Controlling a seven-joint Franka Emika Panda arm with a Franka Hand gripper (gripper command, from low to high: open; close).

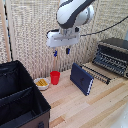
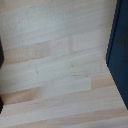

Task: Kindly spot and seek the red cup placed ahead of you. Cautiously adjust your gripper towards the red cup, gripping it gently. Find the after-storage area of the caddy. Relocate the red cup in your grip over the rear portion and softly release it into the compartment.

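The red cup [image 1: 55,77] stands upright on the wooden table, just beside a small bowl. My gripper [image 1: 61,51] hangs well above the table, a little to the exterior view's right of the cup, its short dark-blue fingers [image 1: 55,52] apart with nothing between them. The caddy [image 1: 20,100], a large black fabric box with a dividing wall across it, fills the exterior view's lower left. The wrist view shows only bare wood and a dark-blue edge; neither the cup nor the caddy appears there.
A small bowl with yellow contents [image 1: 42,83] touches the cup's side toward the caddy. A dark-blue flat case [image 1: 81,78] stands on edge on the exterior view's right of the cup, also seen as a dark-blue edge [image 2: 119,50]. A black toaster oven [image 1: 112,56] sits at back right.
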